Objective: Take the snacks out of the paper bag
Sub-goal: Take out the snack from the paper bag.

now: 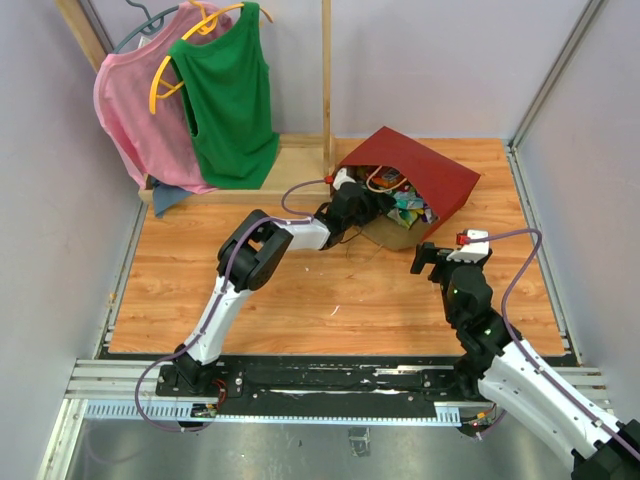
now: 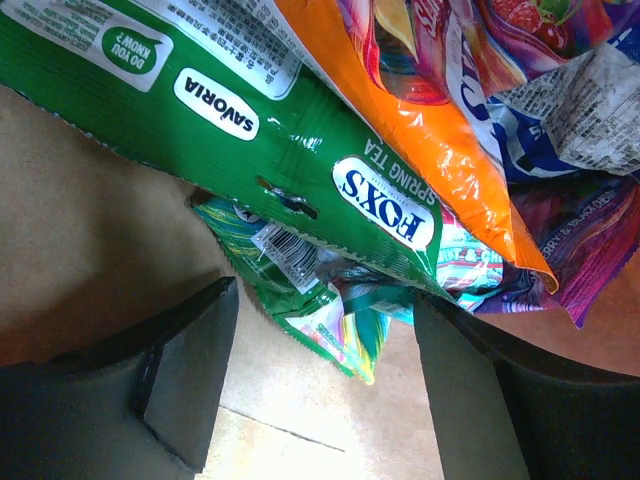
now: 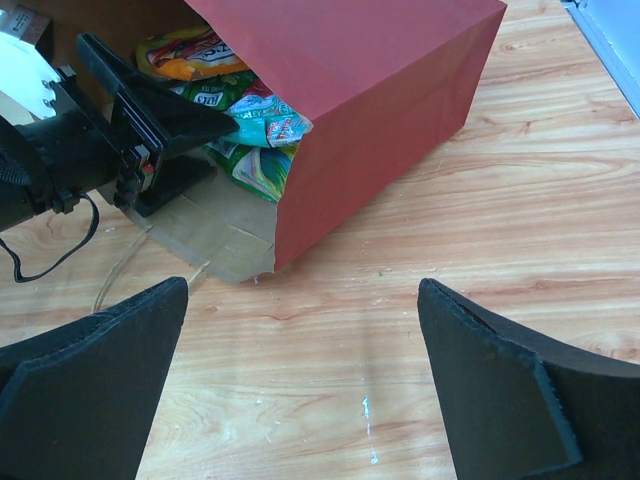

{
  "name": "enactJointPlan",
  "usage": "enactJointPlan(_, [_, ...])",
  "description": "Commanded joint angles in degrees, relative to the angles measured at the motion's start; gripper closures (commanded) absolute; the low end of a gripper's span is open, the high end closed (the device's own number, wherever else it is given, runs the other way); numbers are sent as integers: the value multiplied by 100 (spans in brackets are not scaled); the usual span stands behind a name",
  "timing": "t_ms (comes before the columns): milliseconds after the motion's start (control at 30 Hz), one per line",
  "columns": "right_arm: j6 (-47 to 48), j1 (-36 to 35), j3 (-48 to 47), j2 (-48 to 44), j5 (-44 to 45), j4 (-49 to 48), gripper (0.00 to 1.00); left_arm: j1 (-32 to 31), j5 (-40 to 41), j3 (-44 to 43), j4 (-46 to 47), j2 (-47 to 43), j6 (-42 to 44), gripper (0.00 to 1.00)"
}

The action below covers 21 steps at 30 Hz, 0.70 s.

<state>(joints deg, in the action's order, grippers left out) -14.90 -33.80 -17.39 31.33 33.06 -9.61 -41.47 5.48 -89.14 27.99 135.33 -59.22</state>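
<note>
The red paper bag (image 1: 440, 180) lies on its side at the far end of the wooden table (image 1: 300, 290). Its open mouth faces the left arm. The snacks (image 1: 408, 205) are inside the bag, in a pile just within the mouth, resting on the brown paper of the bag's lower side. The left pincer (image 1: 385, 205) reaches into the mouth of the bag. Seen from its own camera, the left pincer (image 2: 325, 340) has its two black fingers (image 2: 190, 370) wide apart and holds nothing. A long green packet (image 2: 300, 140) lies across the view just past the fingers. Under it sits a small green packet (image 2: 320, 310) with a bar code, and its corner pokes down into the gap between the fingers without touching them. An orange packet (image 2: 420, 110) lies on top of the long green one, and a purple packet (image 2: 590, 230) is off to the right. The right pincer (image 1: 435, 258) hangs over the table near the open mouth of the bag and does not touch it. From its own camera, the right pincer (image 3: 300, 400) is open as wide as it goes and is empty. That camera also shows the bag's red wall (image 3: 380, 110) and the other pincer (image 3: 215, 148) poking in among the packets (image 3: 260, 125). A pink top (image 1: 135, 110) and a green top (image 1: 235, 100) hang on hangers at the back left.
</note>
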Motion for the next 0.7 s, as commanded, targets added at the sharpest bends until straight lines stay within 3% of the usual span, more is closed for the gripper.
enactJointPlan(0, [44, -63, 16, 10, 6, -162, 0, 40, 366, -167, 32, 83, 67, 25])
enactJointPlan(333, [42, -61, -4, 83, -71, -169, 0, 181, 53, -549, -11, 172, -33, 28])
enactJointPlan(667, [44, -62, 7, 127, -105, -208, 0, 289, 118, -772, -53, 236, 4, 48])
